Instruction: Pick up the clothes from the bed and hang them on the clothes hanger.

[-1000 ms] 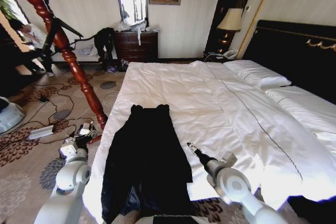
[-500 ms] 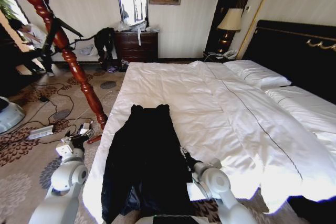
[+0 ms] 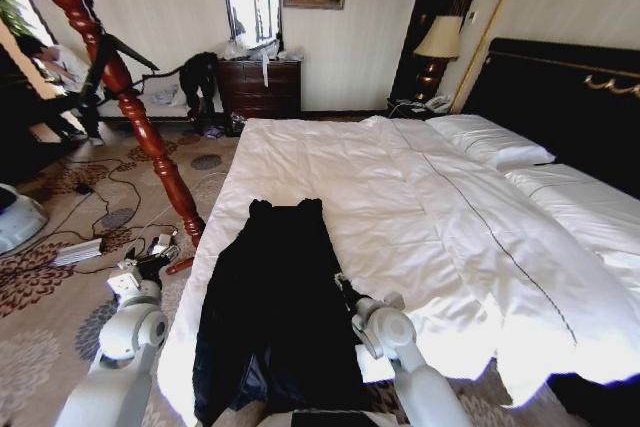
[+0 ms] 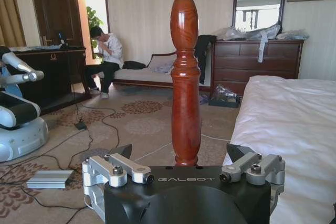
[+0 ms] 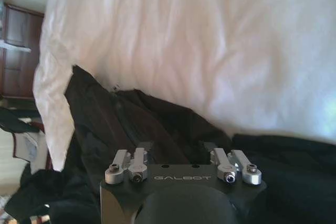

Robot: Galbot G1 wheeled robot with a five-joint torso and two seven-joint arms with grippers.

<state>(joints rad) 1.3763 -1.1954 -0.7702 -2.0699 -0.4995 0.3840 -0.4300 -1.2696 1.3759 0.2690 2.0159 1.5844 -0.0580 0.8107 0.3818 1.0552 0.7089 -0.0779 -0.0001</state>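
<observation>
The clothes, a black long-sleeved coat, lie flat on the near left part of the bed, collar toward the far side. My right gripper sits low at the coat's right edge. In the right wrist view its jaws stand apart just above the dark fabric, next to the white duvet. My left gripper hangs open beside the bed over the carpet. It faces the reddish-brown clothes hanger, whose pole rises straight ahead of it.
Cables and a grey box litter the carpet by the stand's foot. A brown dresser with a dark garment draped beside it stands at the far wall. A black headboard and a lamp are on the right.
My right arm has swung left, from over the white duvet to the coat's right edge. The left arm has barely shifted. The coat lies as before.
</observation>
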